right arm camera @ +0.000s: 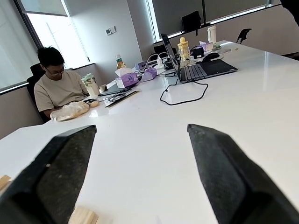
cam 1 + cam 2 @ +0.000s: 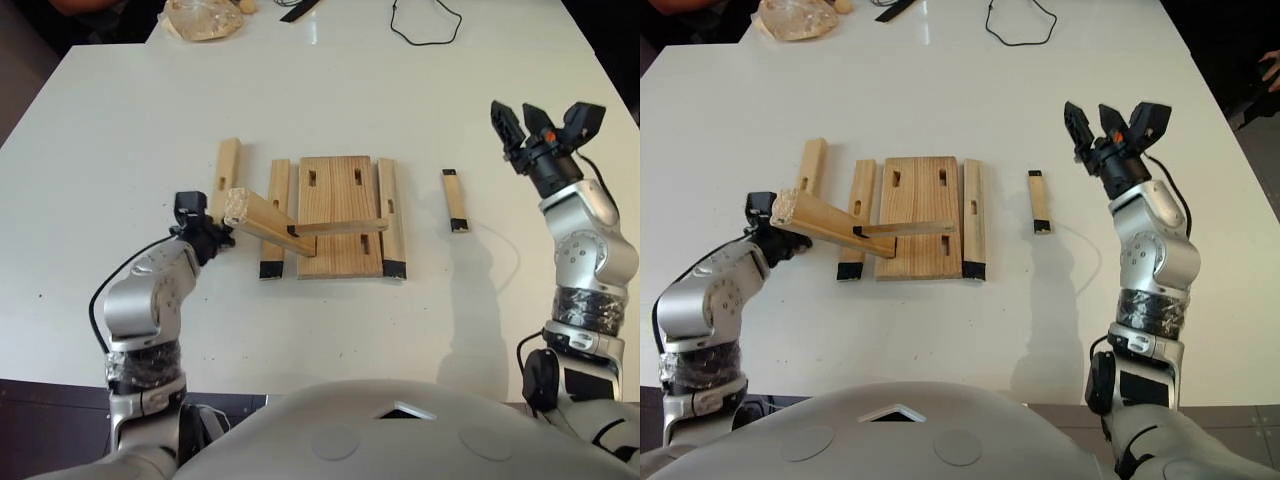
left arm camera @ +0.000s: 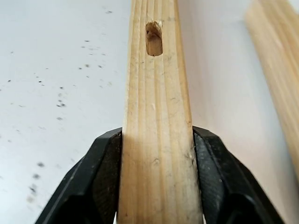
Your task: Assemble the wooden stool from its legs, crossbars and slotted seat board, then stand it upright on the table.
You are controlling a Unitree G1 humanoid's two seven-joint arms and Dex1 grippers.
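Note:
The slotted seat board lies flat mid-table. One leg rests to its left, another at its left edge and a third at its right edge. A short crossbar lies apart to the right. My left gripper is shut on the leg farthest left; a fourth leg stands slanted in the board. A thin crossbar sticks out of the slanted leg over the board. The gripped leg's slot faces the wrist camera. My right gripper hangs open and empty above the table's right side, its fingers wide apart.
A crumpled plastic bag and a black cable lie at the table's far edge. A laptop and small items stand on a farther table. White tabletop stretches bare to the left and in front of the wooden parts.

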